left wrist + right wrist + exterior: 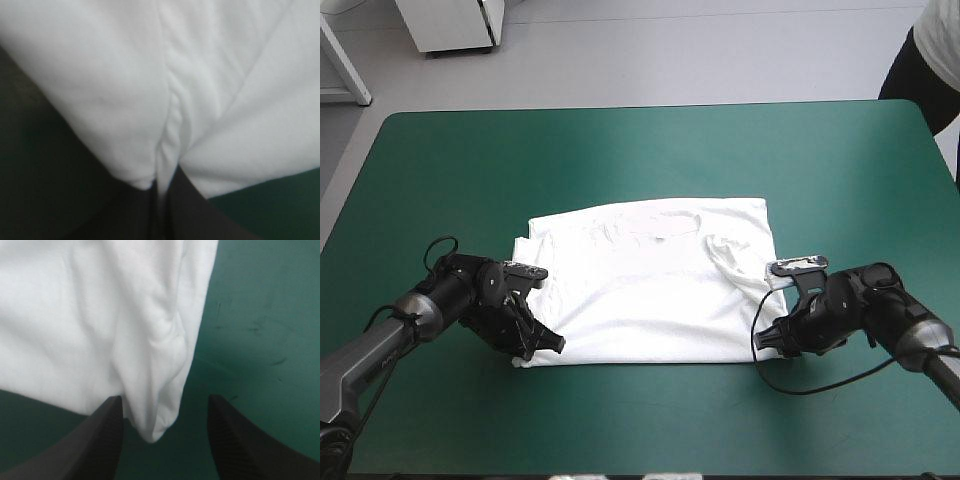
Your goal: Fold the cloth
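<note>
The T-shirt lies spread flat on the teal-green table, around its middle and somewhat nearer the near edge than the far one. It is narrowed to a rough rectangle, with a sleeve turned in over the body on the side toward the table's right edge. The step in hand looks like securing the two near corners of the hem for a fold away from the robot. The left gripper sits at the shirt's corner toward the near-left of the table. In its wrist view the black fingers meet in a point with a pinch of white cloth drawn up between them, so it is clenched on the T-shirt. The right gripper is at the other near corner, toward the table's right edge. Its wrist view shows its fingers standing well apart, the rounded corner of the cloth lying between them, close against one and clear of the other. This one is released and grasps nothing. By my reading, the next move calls for the right jaws to clamp on that corner, catching all the layers rather than only the top one. Both arms could then lift together and carry the near hem toward the far edge. Lifting with only the left corner held would likely drag the shirt askew.
</note>
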